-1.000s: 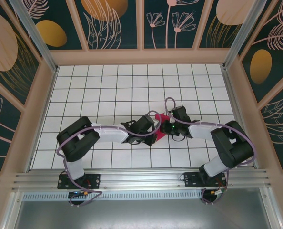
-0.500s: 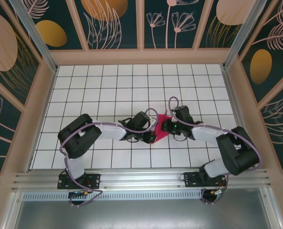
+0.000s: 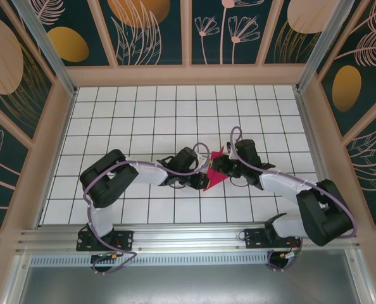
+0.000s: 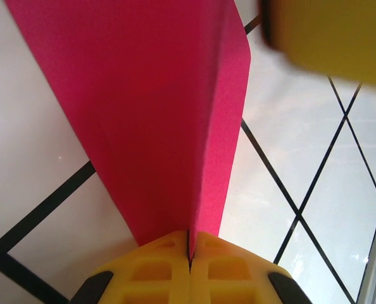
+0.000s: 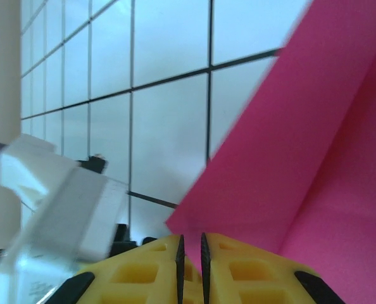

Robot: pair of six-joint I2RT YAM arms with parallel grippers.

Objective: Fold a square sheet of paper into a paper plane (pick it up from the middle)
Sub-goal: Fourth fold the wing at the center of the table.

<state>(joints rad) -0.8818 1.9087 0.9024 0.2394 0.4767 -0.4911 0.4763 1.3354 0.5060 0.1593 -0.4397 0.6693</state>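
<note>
The left hand (image 4: 189,248) is clamped tight: its two yellow fingers (image 4: 144,266) meet with no gap, and the pink paper (image 4: 150,114) comes out from between them. From that grip the paper fans away as a doubled sheet with a sharp crease running up its right side, and the white tiles with dark lines show behind it. A blurred yellow shape (image 4: 327,31) sits at the upper right corner, just past the paper's far edge.

The right hand (image 5: 191,247) has its fingers nearly together, a thin slot between them, and the paper (image 5: 314,158) lies beyond that slot, so it does not grip the sheet. A blurred white and grey part (image 5: 61,209) lies to its left.

From above, both hands meet near the middle of the tiled desk (image 3: 144,114), the left hand (image 3: 199,176) and the right hand (image 3: 218,168) close together. The paper (image 3: 211,177) shows between them as a small pointed shape.
</note>
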